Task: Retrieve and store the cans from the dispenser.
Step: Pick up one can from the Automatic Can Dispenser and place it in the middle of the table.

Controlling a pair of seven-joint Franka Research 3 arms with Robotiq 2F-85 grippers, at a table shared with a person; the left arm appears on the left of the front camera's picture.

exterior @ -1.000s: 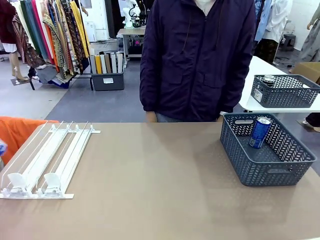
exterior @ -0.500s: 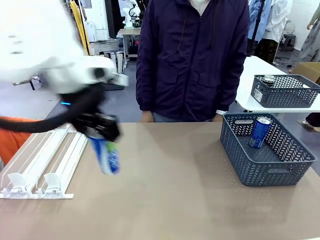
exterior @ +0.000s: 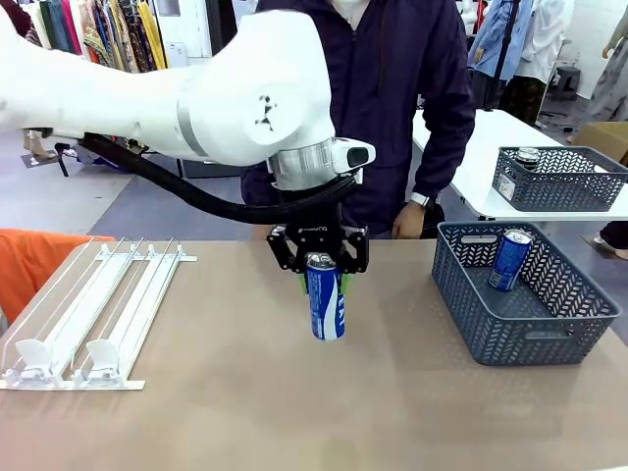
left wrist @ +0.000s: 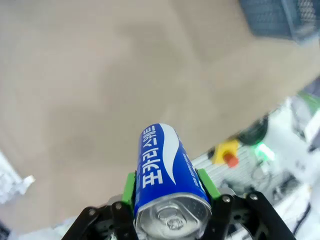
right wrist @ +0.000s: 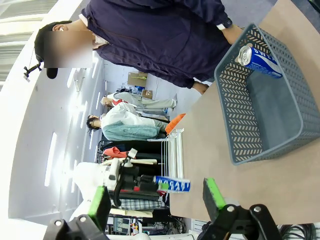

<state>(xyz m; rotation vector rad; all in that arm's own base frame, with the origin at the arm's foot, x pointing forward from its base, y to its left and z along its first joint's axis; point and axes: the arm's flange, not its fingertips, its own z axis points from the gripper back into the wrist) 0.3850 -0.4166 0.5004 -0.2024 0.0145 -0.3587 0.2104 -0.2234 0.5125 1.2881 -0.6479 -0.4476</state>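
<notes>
My left gripper [exterior: 323, 278] is shut on a blue can [exterior: 326, 308] with white lettering and holds it upright just above the middle of the table. The left wrist view shows this can [left wrist: 166, 172] from its silver top, clamped between the green pads [left wrist: 130, 184]. The white railed dispenser [exterior: 98, 312] lies at the table's left. A second blue can [exterior: 510, 258] leans inside the dark grey basket [exterior: 510, 334] at the right. My right gripper [right wrist: 156, 199] is open with nothing between its fingers, and looks from a distance at that basket [right wrist: 235, 110] and its can [right wrist: 259, 57].
A person in a dark jacket stands at the far edge, one hand [exterior: 405, 221] near the basket's back left corner. Another grey basket [exterior: 559, 186] with a can inside sits on a white table behind. An orange cloth [exterior: 29, 265] lies left of the dispenser.
My left arm came in from the left and carried the blue can rightward from over the dispenser to the table's middle. The person shifted to the left.
</notes>
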